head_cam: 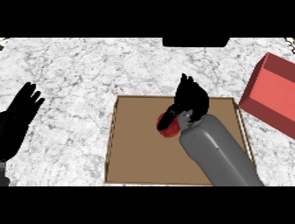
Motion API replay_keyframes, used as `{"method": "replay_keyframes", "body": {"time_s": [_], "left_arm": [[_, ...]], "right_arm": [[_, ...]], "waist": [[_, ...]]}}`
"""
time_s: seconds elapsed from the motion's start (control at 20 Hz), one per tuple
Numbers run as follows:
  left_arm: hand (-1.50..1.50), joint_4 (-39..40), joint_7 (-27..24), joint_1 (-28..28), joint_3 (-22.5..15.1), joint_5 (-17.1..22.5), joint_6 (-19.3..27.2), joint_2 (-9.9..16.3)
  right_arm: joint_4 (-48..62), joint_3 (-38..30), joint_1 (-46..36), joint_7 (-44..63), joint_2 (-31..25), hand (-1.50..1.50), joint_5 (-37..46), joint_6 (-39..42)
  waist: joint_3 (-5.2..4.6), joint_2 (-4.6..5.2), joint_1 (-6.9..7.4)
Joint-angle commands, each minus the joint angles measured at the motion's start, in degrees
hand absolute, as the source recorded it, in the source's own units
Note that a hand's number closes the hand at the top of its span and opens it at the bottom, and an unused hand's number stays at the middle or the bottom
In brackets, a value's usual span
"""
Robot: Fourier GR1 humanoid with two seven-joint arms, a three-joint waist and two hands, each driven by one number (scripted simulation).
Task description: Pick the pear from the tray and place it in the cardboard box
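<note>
Curling right hand [190, 105] round red pear [168, 129] | over brown tray [137, 144] | left hand [17, 113] spread, resting at left edge

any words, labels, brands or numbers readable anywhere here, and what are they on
None: no text, label, brand or number shows anywhere in the head view.
Red box: plain faces, no print.
Brown tray: bare surface, no marking.
Red fruit under the right hand: no sticker visible, though it is partly hidden.
Marble counter: only veining. The patterned patches at its far corners are ornament, not letters.
Left hand: no marking.
</note>
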Motion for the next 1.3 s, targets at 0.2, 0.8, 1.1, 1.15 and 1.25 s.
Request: {"method": "replay_keyframes", "body": {"time_s": [0.2,0.8,1.1,1.15,1.25], "left_arm": [[0.00,-0.4,2.0,-0.4,0.6,-0.4,-0.9,0.1],[0.00,0.5,0.3,1.7,2.5,-1.1,-2.5,-1.4],[0.00,-1.8,3.1,0.1,2.6,-2.0,-2.3,-1.3],[0.00,-1.2,3.8,-0.7,2.7,-1.6,-1.6,-2.1],[0.00,-3.5,1.9,1.9,2.7,-2.8,-1.2,-2.7]], "right_arm": [[3.1,1.3,1.6,10.4,0.8,-1.50,-0.5,-1.0],[1.3,3.8,2.0,13.6,0.8,-1.50,-2.8,0.2],[6.5,3.8,2.0,10.2,0.8,-1.50,-3.2,-4.3],[6.0,4.6,2.2,11.0,0.8,-1.50,-2.9,-3.5],[5.0,4.7,5.2,7.8,0.8,1.50,0.6,-5.9]], "waist": [[0.03,0.03,-0.49],[0.00,-0.18,-0.60],[0.04,-0.03,-0.18],[0.04,-0.04,-0.37],[0.05,-0.12,-0.43]]}}
